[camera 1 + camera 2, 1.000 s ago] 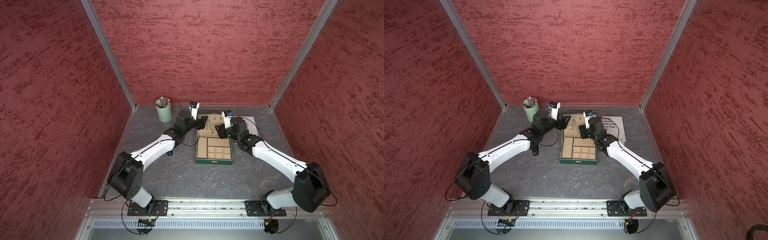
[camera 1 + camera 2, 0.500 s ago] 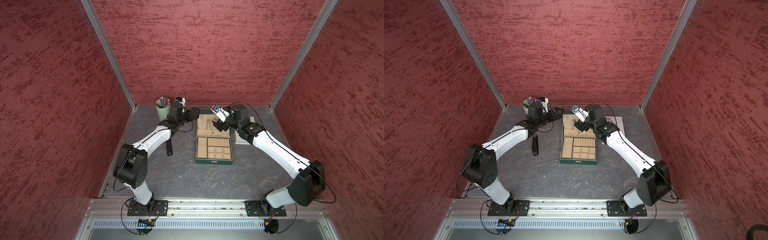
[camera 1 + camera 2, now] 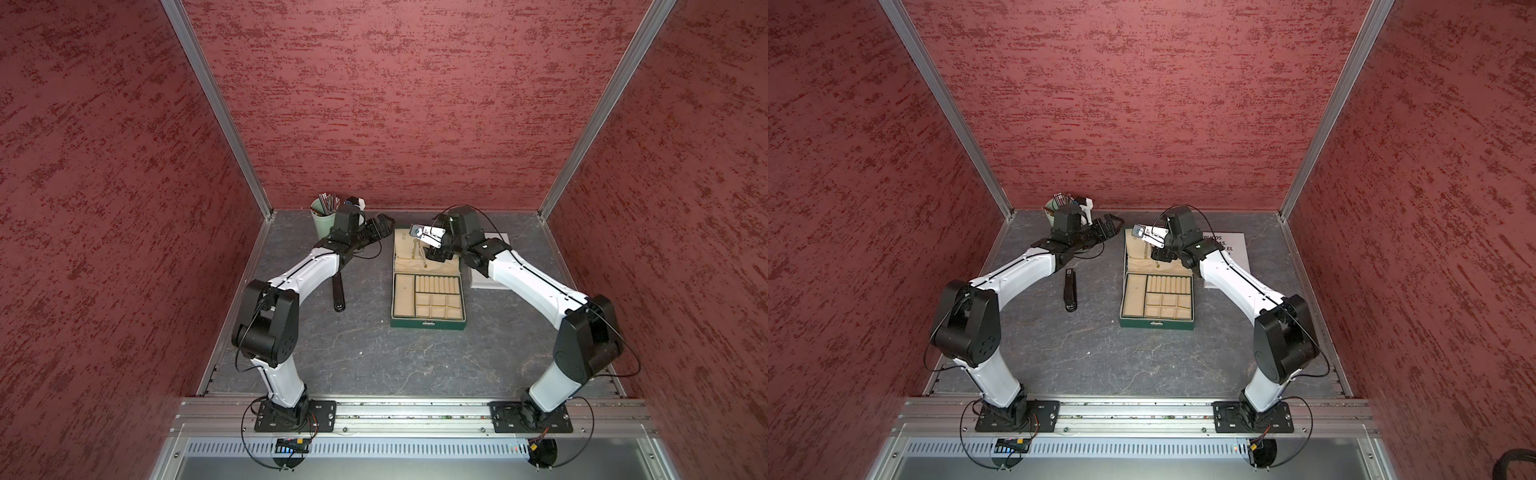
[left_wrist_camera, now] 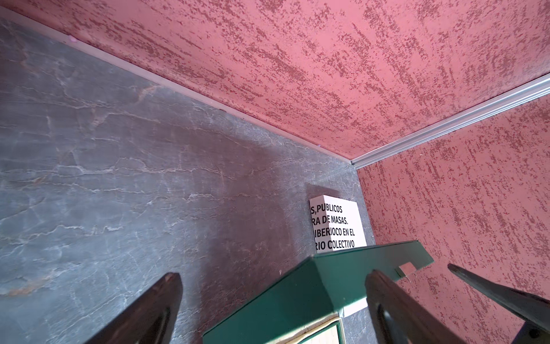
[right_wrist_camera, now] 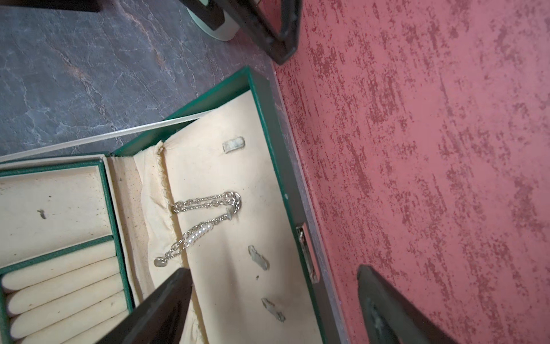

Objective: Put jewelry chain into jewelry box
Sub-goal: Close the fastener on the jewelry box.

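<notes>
Our left tool (image 3: 384, 226) has pulled away from the box (image 3: 428, 322) and now sits open near the cup (image 3: 323, 224). A black bar (image 3: 338, 293) on the worktop (image 3: 365, 353) is no longer hidden under our left arm (image 3: 307, 270). Our right tool (image 3: 434, 255) has opened wide and stayed over the lid (image 5: 208, 166), and the chain (image 5: 200, 233) still shows, hanging there.

Even, bright light; soft shadows; wide-angle distortion at edges.
</notes>
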Robot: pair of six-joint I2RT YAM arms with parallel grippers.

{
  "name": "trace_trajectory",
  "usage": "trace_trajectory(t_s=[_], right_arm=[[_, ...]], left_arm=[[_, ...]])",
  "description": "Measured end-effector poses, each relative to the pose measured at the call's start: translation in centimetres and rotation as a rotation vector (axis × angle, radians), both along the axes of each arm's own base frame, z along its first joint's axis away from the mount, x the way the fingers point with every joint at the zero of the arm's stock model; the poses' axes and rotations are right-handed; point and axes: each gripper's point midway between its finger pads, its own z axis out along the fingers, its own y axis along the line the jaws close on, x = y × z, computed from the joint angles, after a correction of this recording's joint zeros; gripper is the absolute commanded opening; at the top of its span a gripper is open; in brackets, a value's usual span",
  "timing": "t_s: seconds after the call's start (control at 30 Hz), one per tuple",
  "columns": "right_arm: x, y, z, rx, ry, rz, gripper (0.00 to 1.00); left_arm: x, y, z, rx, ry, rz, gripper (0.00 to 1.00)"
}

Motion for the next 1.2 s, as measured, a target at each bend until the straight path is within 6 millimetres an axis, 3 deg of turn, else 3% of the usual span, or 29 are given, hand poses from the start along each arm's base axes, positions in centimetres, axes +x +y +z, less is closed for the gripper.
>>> trace_trajectory(t_s=[0.27, 0.47, 0.7, 1.2], right_arm=[[0.4, 1.0, -0.8, -0.063, -0.029, 0.092, 0.89], [1.0, 1.8, -1.9, -0.109, -0.062, 0.137, 0.89], [2.3, 2.8, -4.0, -0.144, -0.078, 0.16, 0.85], [2.8, 3.1, -3.5, -0.183, -0.128, 0.192, 0.67]], left_arm=[[0.8, -0.7, 0.0, -0.006, 0.019, -0.023, 1.0], [0.8, -1.2, -1.9, -0.004, 0.071, -0.049, 1.0], [0.8, -1.7, -1.4, -0.022, 0.072, -0.07, 1.0], [0.5, -1.9, -1.5, -0.027, 0.087, -0.086, 1.0]])
